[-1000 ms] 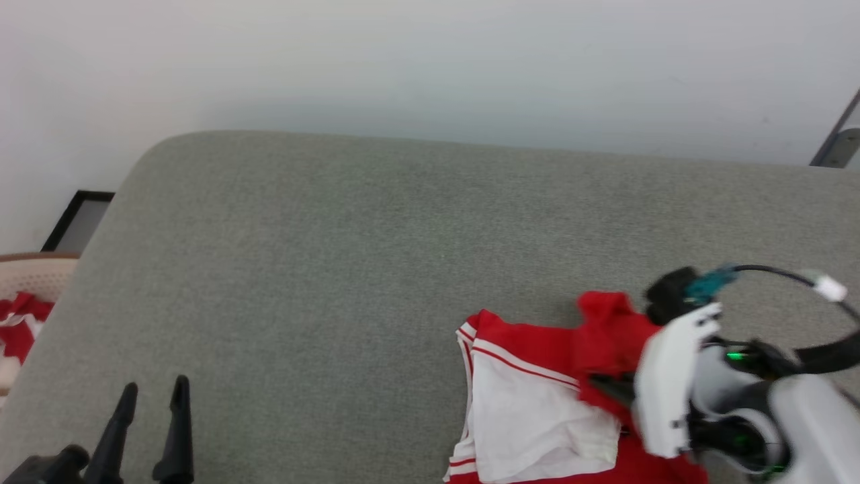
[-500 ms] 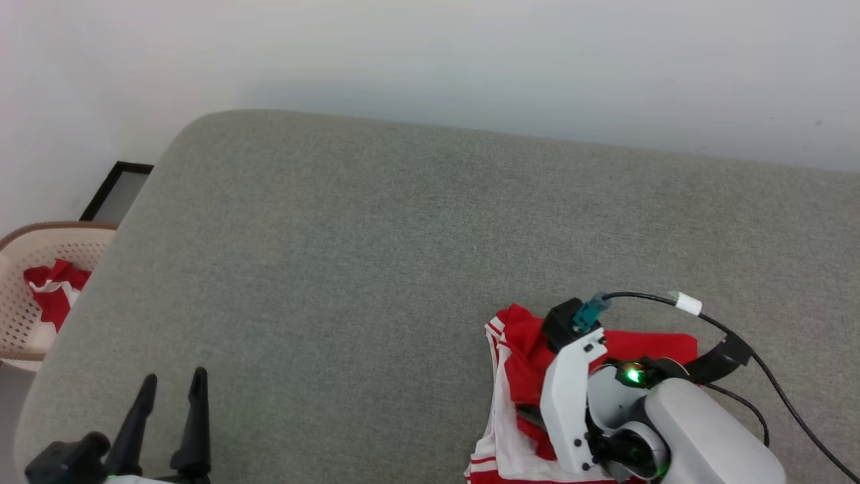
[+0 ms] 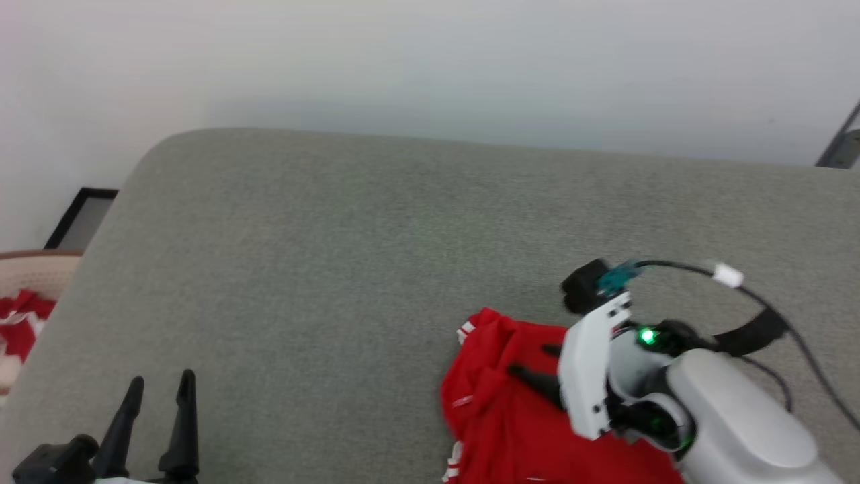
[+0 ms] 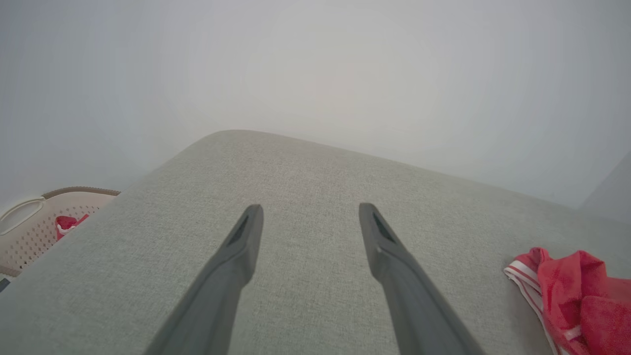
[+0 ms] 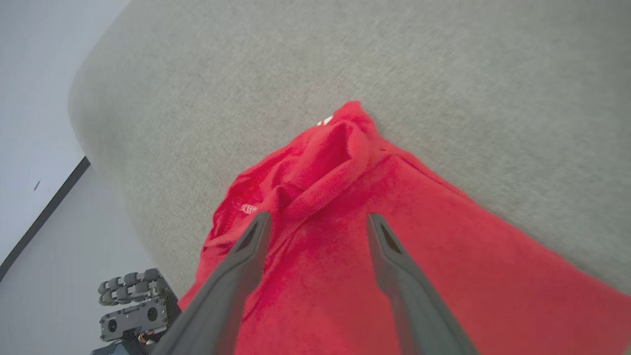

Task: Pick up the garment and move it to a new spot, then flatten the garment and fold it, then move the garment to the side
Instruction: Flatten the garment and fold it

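Observation:
The garment (image 3: 504, 410) lies in a crumpled red heap on the grey cushion (image 3: 336, 269), near its front edge at the right, with a bit of striped trim (image 3: 466, 331) showing at its far left corner. My right gripper (image 3: 531, 359) hovers over the heap, open, with nothing between its fingers. In the right wrist view the gripper (image 5: 318, 217) has its jaws spread above a raised fold of the garment (image 5: 340, 162). My left gripper (image 3: 162, 380) stands open at the lower left, far from the cloth. In the left wrist view the gripper (image 4: 310, 209) points across bare cushion, with the garment (image 4: 577, 291) off to the right.
A pale perforated basket (image 3: 33, 269) with red and white cloth (image 3: 17, 323) in it stands left of the cushion, also in the left wrist view as the basket (image 4: 34, 222). A white wall runs behind. A black cable (image 3: 772, 316) loops off my right wrist. The robot's base (image 5: 133, 310) shows below the cushion edge.
My right gripper has opened and let go of the garment, which now lies as a red heap with the white sleeve covered. The head camera has shifted. The left gripper stays open.

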Controlling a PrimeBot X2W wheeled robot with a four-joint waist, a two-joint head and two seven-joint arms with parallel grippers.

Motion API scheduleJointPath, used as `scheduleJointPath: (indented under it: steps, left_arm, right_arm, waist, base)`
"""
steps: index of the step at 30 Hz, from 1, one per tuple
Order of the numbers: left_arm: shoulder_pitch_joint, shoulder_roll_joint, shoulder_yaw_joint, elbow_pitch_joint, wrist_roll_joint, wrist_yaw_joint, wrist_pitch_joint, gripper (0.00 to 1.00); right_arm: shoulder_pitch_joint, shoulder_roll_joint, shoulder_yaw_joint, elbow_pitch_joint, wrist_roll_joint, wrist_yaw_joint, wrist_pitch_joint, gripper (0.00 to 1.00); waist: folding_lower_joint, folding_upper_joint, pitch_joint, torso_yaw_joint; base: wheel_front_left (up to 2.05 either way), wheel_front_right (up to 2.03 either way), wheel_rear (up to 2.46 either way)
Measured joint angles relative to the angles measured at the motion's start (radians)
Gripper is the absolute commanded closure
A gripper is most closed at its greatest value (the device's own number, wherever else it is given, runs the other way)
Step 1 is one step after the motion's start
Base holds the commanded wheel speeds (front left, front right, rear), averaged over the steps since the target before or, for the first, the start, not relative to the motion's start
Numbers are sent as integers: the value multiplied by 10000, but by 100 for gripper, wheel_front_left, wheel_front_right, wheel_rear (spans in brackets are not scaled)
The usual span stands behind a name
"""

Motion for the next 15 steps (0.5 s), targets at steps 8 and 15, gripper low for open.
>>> scheduleJointPath:
  steps: [8, 15]
  left_arm:
    - [254, 221, 176, -134, 79, 79, 0, 0]
    - [417, 368, 178, -186, 153, 121, 15, 0]
  right_arm:
    - [520, -1331, -523, -1012, -59, 0, -2025, 0]
    - [1465, -2100, -1348, -1227, -228, 0, -4293, 0]
  waist:
    - [0, 0, -191, -673]
    - [0, 0, -431, -1251]
  base:
    - [0, 0, 0]
    - [0, 0, 0]
